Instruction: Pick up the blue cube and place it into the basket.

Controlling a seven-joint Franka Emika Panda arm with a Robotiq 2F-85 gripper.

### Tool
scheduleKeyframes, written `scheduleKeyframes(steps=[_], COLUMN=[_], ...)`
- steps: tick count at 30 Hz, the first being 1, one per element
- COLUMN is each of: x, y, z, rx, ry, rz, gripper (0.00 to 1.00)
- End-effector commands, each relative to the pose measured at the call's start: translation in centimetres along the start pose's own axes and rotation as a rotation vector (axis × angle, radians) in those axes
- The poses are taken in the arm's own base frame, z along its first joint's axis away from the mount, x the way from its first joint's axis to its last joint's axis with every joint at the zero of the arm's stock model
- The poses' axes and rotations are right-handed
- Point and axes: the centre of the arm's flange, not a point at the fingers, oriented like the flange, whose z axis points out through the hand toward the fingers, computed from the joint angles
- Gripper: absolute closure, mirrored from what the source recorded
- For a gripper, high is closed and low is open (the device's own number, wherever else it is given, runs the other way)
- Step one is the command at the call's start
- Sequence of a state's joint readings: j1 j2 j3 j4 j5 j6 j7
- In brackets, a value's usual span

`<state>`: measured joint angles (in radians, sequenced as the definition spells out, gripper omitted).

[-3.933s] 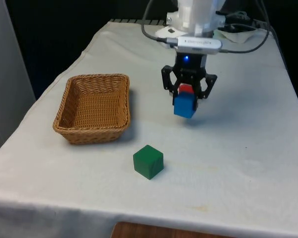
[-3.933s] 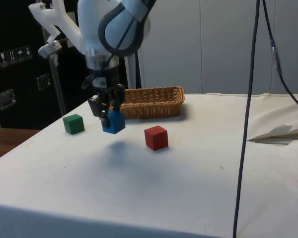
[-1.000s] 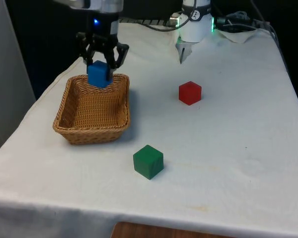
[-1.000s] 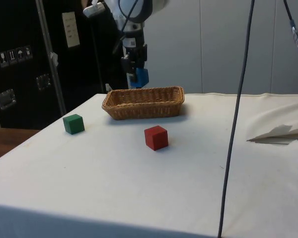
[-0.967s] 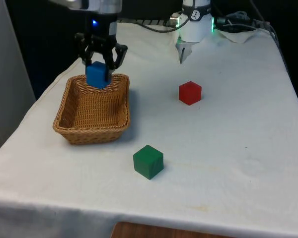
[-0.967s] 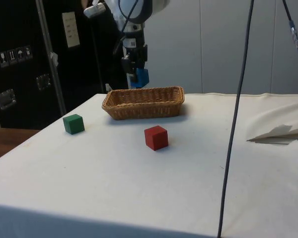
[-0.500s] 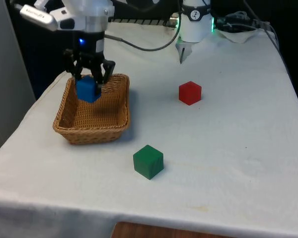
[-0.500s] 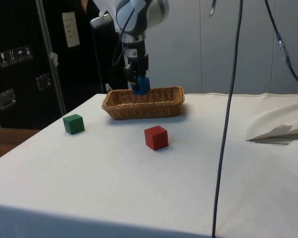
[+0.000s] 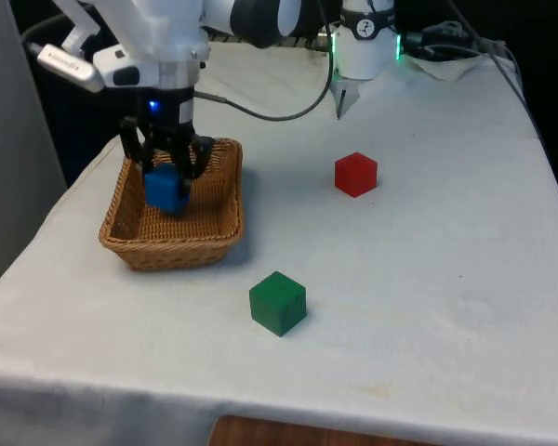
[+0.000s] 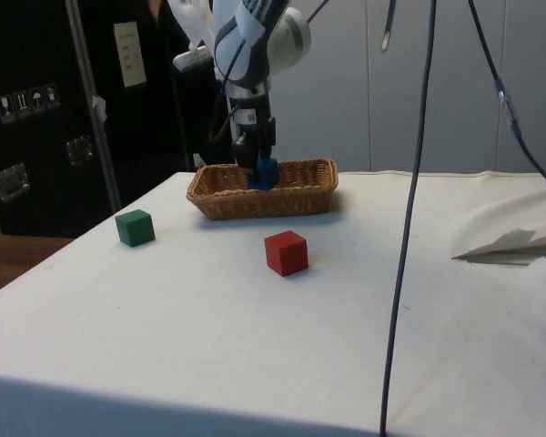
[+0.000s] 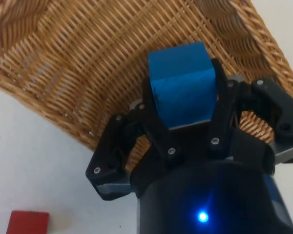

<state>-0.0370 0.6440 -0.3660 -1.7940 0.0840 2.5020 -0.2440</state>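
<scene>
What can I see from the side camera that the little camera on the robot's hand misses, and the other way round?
The side view alone takes in the green cube, standing apart on the cloth. The wrist view alone shows up close how the black fingers clamp opposite faces of the blue cube. Both show that cube held by the gripper over the basket, and the red cube on the cloth.

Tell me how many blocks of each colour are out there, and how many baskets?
Blue cube: 1, held in the gripper over the inside of the basket
Red cube: 1, on the cloth
Green cube: 1, on the cloth
Wicker basket: 1
Total: 4 things, 3 cubes and 1 basket
</scene>
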Motion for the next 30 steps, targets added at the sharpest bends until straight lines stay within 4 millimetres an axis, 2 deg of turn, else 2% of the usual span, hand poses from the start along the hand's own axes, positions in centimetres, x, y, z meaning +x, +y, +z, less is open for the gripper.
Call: scheduleKeyframes(steps=[1,16,17,20,21,22,24,25,26,27,30], x=[0.1,0.49,0.48,0.5,0.5,0.52,0.42,0.54,0.54,0.52,0.52], y=[0.07,0.09,0.15,0.09,0.09,0.15,0.15,0.08,0.08,0.07,0.07], z=[0.35,0.82,0.82,0.81,0.81,0.77,0.77,0.75,0.75,0.82,0.82], rx=[0.007,-0.001,-0.002,-0.002,-0.002,-0.003,-0.004,-0.003,-0.003,-0.003,-0.003], ry=[0.005,0.002,0.002,0.002,0.002,0.003,0.002,0.003,0.003,0.002,0.002], rz=[-0.003,-0.009,-0.008,-0.008,-0.008,-0.008,-0.007,-0.008,-0.008,-0.008,-0.008], gripper=[0.97,0.95,0.9,0.62,0.48,0.28,0.08,0.08,0.02,0.0,0.0])
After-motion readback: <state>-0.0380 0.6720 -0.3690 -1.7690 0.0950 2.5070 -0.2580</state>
